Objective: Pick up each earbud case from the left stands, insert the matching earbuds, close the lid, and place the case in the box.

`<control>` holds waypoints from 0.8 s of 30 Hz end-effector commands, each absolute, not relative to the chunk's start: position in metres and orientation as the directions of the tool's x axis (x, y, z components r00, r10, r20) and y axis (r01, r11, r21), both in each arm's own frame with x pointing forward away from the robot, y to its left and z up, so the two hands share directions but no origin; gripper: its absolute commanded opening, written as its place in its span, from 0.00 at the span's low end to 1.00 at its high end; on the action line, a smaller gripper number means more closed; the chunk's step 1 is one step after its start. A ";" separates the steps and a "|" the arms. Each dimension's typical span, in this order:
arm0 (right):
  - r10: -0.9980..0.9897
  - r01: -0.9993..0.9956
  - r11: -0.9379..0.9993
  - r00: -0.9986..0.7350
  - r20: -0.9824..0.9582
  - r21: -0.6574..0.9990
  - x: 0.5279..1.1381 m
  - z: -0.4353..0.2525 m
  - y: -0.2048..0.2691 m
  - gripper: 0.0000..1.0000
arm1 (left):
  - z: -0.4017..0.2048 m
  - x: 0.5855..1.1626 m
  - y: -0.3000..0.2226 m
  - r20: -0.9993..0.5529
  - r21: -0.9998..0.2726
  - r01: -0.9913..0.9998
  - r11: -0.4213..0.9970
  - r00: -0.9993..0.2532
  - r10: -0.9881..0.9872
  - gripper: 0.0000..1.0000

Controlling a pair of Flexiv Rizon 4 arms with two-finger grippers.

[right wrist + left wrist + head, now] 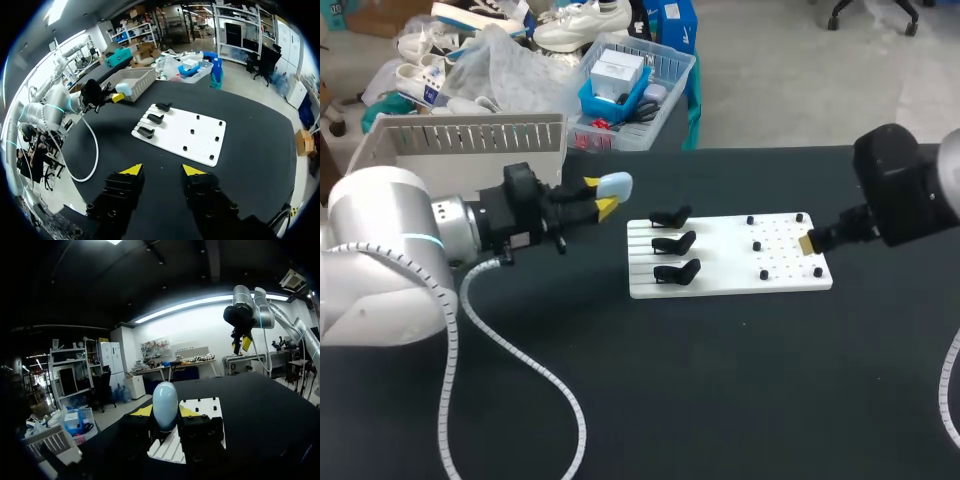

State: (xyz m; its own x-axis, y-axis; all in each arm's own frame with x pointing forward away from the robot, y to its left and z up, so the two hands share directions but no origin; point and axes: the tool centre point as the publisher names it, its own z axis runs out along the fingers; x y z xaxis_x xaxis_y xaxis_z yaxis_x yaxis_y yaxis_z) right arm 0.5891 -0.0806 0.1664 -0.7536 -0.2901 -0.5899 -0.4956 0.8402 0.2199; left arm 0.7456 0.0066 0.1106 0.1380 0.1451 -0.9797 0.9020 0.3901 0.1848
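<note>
Pinching earbud case in left pincer near far-left box (seemingly ready for placing); holding right pincer spread, clear.

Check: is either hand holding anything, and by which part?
Left hand holds the light-blue earbud case by its lower sides, rounded end sticking out. Right hand holds nothing.

Before me lay a black counter, matte and evenly lit, its far edge running straight across.

left gripper clamps a pale blue earbud case, white board just ahead.
</note>
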 end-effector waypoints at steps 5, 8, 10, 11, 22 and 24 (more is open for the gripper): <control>-0.271 -0.456 0.869 -0.760 -0.591 0.189 0.583 0.164 -0.076 0.45 | 0.113 0.762 0.037 -0.959 0.253 0.827 0.503 0.148 0.240 0.00; -0.263 -0.442 0.877 -0.769 -0.583 0.187 0.583 0.164 -0.075 0.45 | 0.118 0.771 0.046 -0.959 0.258 0.817 0.516 0.152 0.240 0.00; -0.256 -0.432 0.882 -0.776 -0.577 0.189 0.583 0.162 -0.074 0.45 | 0.121 0.778 0.054 -0.960 0.259 0.804 0.535 0.154 0.233 0.00; -0.254 -0.426 0.885 -0.779 -0.573 0.188 0.584 0.162 -0.074 0.45 | 0.123 0.781 0.060 -0.959 0.269 0.789 0.552 0.163 0.233 0.00; -0.215 -0.362 0.914 -0.815 -0.538 0.183 0.589 0.152 -0.073 0.45 | 0.132 0.809 0.112 -0.966 0.249 0.720 0.648 0.140 0.215 0.00; -0.204 -0.351 0.918 -0.816 -0.540 0.184 0.590 0.152 -0.075 0.45 | 0.131 0.815 0.121 -0.967 0.243 0.707 0.664 0.121 0.224 0.00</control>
